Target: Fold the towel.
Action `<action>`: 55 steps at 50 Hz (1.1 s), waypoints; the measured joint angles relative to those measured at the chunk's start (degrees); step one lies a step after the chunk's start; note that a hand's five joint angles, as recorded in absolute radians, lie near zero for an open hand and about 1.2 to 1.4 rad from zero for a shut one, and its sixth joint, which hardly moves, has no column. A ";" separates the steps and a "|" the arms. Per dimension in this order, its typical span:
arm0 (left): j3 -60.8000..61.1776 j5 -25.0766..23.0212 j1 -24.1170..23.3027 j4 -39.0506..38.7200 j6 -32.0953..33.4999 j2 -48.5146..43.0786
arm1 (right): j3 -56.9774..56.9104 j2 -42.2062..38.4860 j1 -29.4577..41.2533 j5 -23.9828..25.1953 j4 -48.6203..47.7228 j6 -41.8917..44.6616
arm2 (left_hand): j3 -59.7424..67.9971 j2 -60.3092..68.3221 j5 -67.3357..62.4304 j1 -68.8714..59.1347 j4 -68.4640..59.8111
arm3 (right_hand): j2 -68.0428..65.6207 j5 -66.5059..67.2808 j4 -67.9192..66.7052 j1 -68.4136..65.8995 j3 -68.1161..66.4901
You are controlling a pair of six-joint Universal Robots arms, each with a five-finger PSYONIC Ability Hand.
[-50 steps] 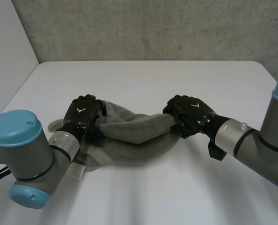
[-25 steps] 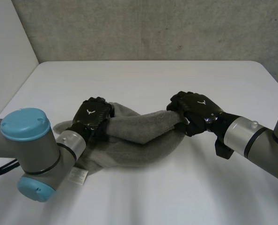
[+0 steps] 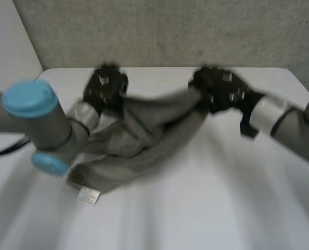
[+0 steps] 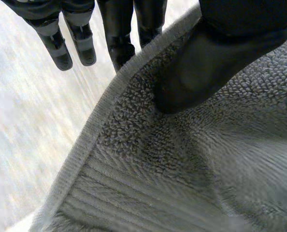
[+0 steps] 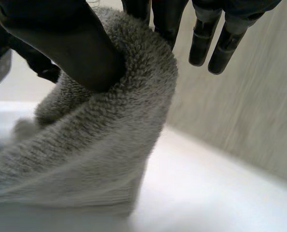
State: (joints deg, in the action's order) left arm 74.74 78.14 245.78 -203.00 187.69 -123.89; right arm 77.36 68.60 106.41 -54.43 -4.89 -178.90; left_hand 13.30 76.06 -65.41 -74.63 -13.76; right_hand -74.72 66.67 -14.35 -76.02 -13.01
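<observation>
The grey towel (image 3: 144, 136) hangs between both hands above the white table (image 3: 222, 198). Its lower part still drapes on the table, with a white label (image 3: 88, 196) at the near left corner. My left hand (image 3: 106, 86) holds the towel's upper edge at the left. In the left wrist view its thumb (image 4: 211, 58) presses the towel (image 4: 182, 169) against fingers (image 4: 118, 34) behind the hem. My right hand (image 3: 221, 92) holds the upper edge at the right. In the right wrist view its thumb (image 5: 61, 43) pinches a bunched towel (image 5: 85, 159) corner against the fingers (image 5: 165, 21).
A grey wall (image 3: 170, 31) rises right behind the table's far edge, close to both raised hands. A pale wall (image 3: 9, 47) stands at the left. My left arm (image 3: 40, 120) reaches over the table's left side.
Both hands have risen and moved toward the far edge, lifting the towel's upper edge off the table. The left hand has closed on the towel.
</observation>
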 measured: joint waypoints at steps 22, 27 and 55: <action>2.74 0.18 6.80 -0.32 -0.17 28.54 | 5.77 18.41 0.27 -6.39 -19.97 -8.29 | 0.00 1.16 -1.23 0.00 0.00 | -1.09 0.16 0.00 -0.01 0.00; 16.47 -3.93 7.31 -3.02 0.19 28.27 | 17.26 20.33 0.10 -2.31 -17.47 -5.22 | 0.00 1.17 -1.66 0.00 0.00 | -1.09 0.51 0.00 -0.01 0.00; 37.97 -7.13 9.83 -6.67 20.92 16.78 | 22.86 3.45 -4.98 2.46 14.98 38.87 | 0.00 1.19 -1.82 -0.01 0.00 | 44.75 -48.93 0.00 46.73 0.00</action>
State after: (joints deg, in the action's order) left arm 112.71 71.02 255.60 -209.67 208.61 -107.11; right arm 100.22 72.05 101.43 -51.97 10.09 -140.03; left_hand 13.31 77.25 -67.22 -74.64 -13.76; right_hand -29.97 17.74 -14.35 -29.29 -13.02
